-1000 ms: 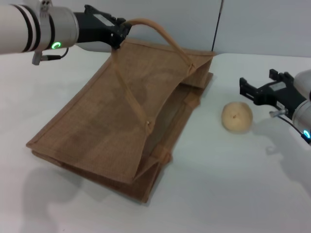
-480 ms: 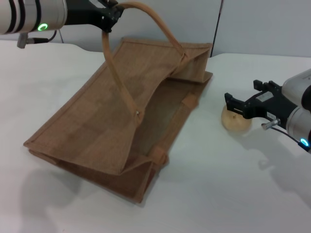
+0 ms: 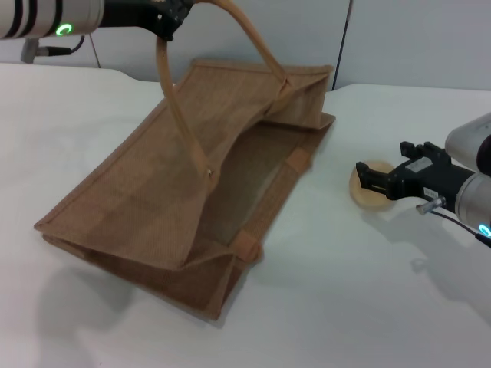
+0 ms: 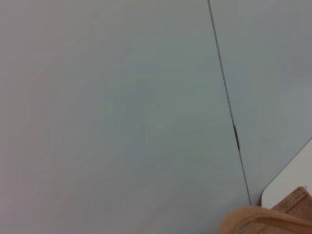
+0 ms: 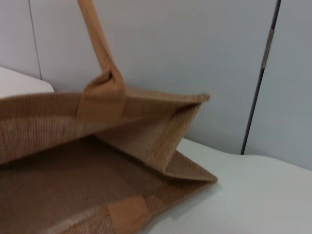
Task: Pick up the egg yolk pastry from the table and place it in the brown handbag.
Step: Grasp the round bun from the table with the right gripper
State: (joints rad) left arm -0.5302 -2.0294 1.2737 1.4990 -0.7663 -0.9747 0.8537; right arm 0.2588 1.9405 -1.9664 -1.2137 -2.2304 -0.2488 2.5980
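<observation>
Handbag [image 3: 192, 184] mouth wider, pastry [image 3: 367, 186] nearby.

A bare lab or test room: a plain white table [image 3: 322, 307] stands against blank grey wall panels [image 4: 122, 112] with a thin seam, and two robot arms work over a staged jute bag [image 3: 176, 192].

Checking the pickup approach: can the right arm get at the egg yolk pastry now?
Probably yes: the right claw is already at the egg yolk pastry on the table, nothing between; the brown handbag lies aside.
</observation>
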